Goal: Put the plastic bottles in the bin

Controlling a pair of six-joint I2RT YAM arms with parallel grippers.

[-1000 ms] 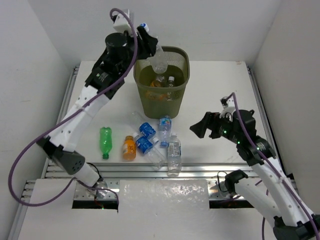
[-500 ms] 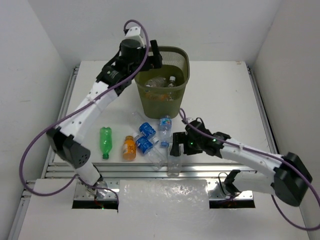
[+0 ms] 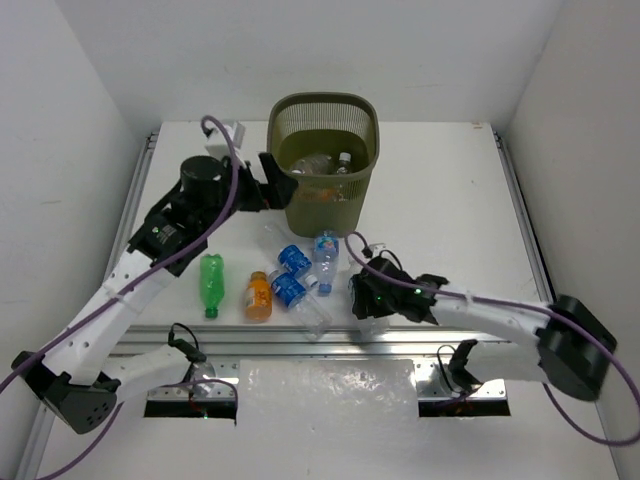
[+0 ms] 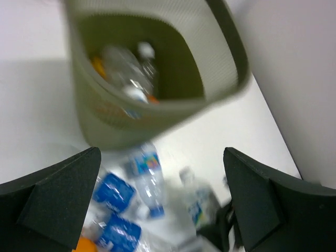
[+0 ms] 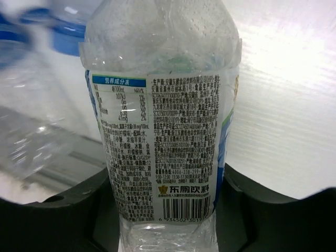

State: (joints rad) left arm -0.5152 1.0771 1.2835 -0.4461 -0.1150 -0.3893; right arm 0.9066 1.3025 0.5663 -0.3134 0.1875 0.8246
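White tabletop carries the loose bottles: a green bottle (image 3: 210,283) at the left, an orange bottle (image 3: 258,296) beside it, then blue-labelled bottles (image 3: 292,272). The left gripper (image 3: 270,180) hangs with jaws spread and empty just beside the bin (image 3: 345,195), which holds several bottles already. Farther right, the right gripper (image 3: 358,300) straddles a white-labelled bottle (image 5: 163,131) lying on the table; its fingers flank both sides, and they squeeze it. That thin, slick wall may buckle or slip free on lifting, and nearby bottles could be knocked rolling toward the near edge.
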